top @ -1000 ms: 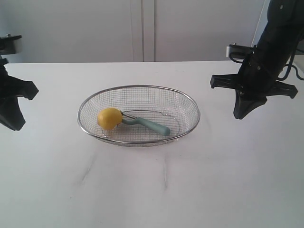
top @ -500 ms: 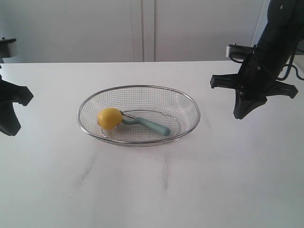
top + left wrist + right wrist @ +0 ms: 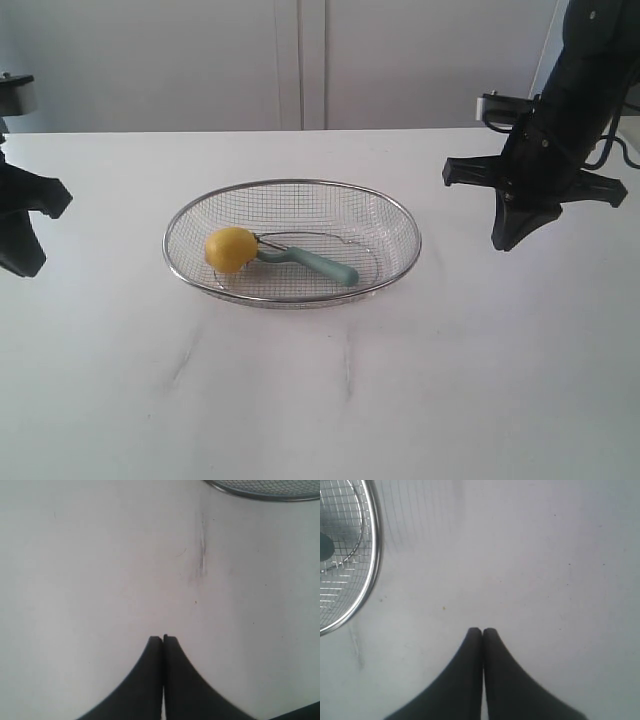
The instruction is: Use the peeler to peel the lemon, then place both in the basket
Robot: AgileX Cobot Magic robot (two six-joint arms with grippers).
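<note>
Table: broad white flat tabletop (image 3: 480, 380); carries everything; faint grey scuffs (image 3: 347, 365) between the basket and the near edge.

Basket: large shallow oval basket of silver wire mesh with a thick metal rim (image 3: 300, 181); sits about mid-table, long axis running left to right, well apart from both arms. A stretch of its rim shows in the left wrist view (image 3: 260, 496) and in the right wrist view (image 3: 374, 555).

Right gripper: black, pointing down (image 3: 503, 242); hangs above the table toward the right edge, to the right of the basket. Jaws pressed together, nothing between them; only bare table beyond the tips in its wrist view (image 3: 482, 630).

Left gripper: black, partly cut off by the frame (image 3: 27, 268); at the table's left edge, well apart from the basket. Jaws fully closed and holding nothing, over bare table (image 3: 163, 638).

Peeler: slim, long pale teal-green handle with a metal head (image 3: 318, 262); lies flat on the basket floor, head toward the lemon, handle running right and toward the near rim.

Lemon: small round yellow lemon (image 3: 231, 249); inside the basket at its left end, touching the peeler's head.
</note>
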